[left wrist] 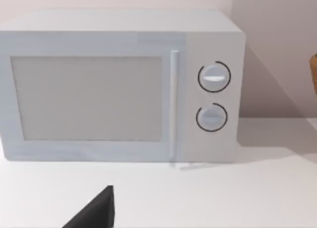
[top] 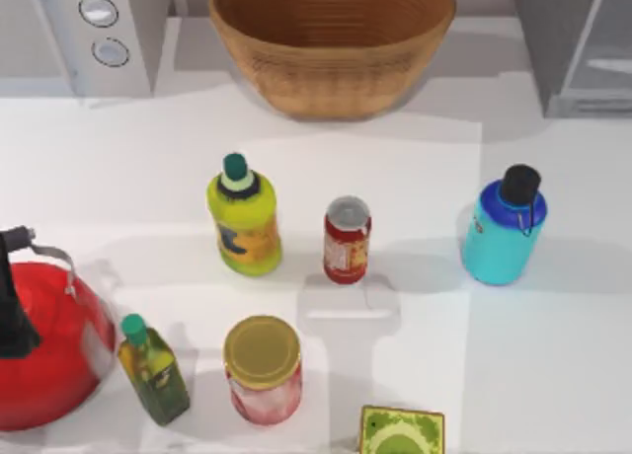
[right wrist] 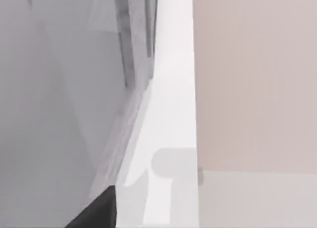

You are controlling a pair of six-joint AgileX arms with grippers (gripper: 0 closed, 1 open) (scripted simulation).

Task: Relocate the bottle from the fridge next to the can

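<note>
The turquoise bottle with its black cap and loop strap stands upright on the table, right of centre. The red can with a silver top stands upright to its left, a clear gap between them. The grey fridge sits at the back right corner; its grey side runs close along the right wrist view. A dark edge of my left gripper shows in the left wrist view, facing the white microwave. A dark edge of my right gripper shows beside the fridge.
A wicker basket stands at the back centre, the microwave at the back left. A yellow-green bottle, a gold-lidded jar, a small dark-green bottle and a red kettle crowd the front left, a green box the front edge just right of centre.
</note>
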